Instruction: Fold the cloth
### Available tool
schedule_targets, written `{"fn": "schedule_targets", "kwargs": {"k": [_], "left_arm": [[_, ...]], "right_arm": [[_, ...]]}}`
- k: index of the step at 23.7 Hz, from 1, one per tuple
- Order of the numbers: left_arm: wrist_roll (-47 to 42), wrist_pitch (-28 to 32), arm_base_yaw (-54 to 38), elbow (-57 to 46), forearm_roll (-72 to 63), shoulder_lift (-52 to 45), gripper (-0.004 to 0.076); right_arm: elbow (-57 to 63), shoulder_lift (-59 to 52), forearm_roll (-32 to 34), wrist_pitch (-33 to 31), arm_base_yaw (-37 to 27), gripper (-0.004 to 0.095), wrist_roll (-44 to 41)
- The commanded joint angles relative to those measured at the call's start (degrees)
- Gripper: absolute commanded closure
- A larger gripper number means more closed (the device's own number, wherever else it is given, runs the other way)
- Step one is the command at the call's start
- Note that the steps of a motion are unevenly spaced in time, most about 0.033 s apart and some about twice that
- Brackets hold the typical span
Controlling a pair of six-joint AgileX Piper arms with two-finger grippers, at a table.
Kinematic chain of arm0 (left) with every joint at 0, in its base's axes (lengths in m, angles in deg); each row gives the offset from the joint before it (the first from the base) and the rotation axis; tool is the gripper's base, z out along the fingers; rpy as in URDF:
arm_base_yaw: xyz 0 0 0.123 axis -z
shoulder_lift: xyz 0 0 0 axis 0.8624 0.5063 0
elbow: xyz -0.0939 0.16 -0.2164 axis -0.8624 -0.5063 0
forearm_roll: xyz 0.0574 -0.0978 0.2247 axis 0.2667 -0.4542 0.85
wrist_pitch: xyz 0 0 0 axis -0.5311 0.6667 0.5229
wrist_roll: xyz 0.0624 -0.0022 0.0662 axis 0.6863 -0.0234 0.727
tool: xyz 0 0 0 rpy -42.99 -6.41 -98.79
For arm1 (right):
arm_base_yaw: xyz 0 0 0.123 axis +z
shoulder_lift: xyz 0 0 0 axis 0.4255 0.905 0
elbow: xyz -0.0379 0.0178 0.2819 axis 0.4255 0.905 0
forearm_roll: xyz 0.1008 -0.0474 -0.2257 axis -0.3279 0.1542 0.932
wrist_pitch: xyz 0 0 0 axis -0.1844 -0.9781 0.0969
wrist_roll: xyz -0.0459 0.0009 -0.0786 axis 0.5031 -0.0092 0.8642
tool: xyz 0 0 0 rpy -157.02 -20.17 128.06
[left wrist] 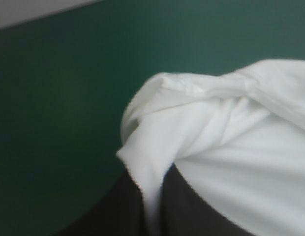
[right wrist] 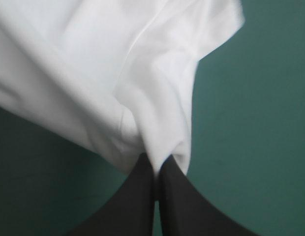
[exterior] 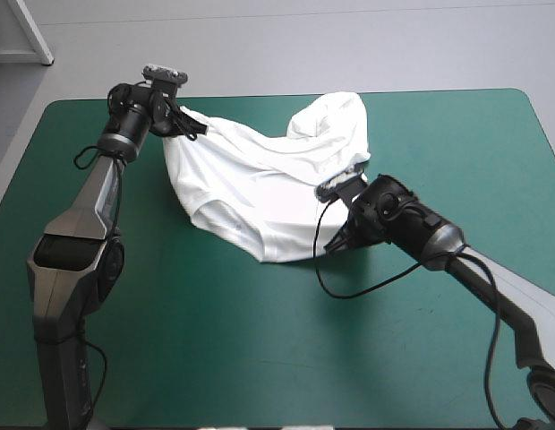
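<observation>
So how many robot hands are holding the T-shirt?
2. The left hand pinches the T-shirt at its far left corner; the right hand pinches its right edge, nearer the robot.

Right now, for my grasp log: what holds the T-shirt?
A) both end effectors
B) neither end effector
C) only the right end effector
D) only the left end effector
A: the left end effector and the right end effector are each shut on a fold of the T-shirt.

a teal-green table cover lies smooth and flat, rounded at its far corners.
</observation>
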State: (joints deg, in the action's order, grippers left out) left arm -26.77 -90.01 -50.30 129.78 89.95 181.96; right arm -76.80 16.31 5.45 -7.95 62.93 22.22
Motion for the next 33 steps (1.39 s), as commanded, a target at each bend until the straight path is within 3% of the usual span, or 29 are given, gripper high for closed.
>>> {"fn": "schedule_targets", "kwargs": {"k": [1,5,14,19,24,33], "left_arm": [[-0.05,-1.48,0.08,7.57,-0.56,-8.11,0.0699],[-0.05,-4.61,0.08,14.65,-3.2,-11.67,0.0699],[-0.05,-4.08,0.08,30.49,-14.38,-21.42,0.0704],[0.3,-4.08,0.08,34.25,-9.76,-29.38,0.0705],[1.12,-4.18,0.08,34.25,-4.66,-34.76,0.0705],[1.5,-4.82,0.08,26.3,-4.27,-29.44,0.0705]], "right_arm": [[-11.49,-4.86,8.99,-4.38,-0.43,0.0922,-0.59],[-26.81,-5.3,13.28,-9.41,-0.43,0.0922,1.49],[-63.99,-5.4,16.35,-9.39,-0.33,0.0922,13.42],[-82.55,-6.25,18.71,-9.04,-0.33,0.0922,17.36],[-83.98,-6.15,17.95,-7.66,-0.33,0.0922,18.02],[-83.98,3.85,18.26,-6.78,-0.33,0.0922,18.04]]}}
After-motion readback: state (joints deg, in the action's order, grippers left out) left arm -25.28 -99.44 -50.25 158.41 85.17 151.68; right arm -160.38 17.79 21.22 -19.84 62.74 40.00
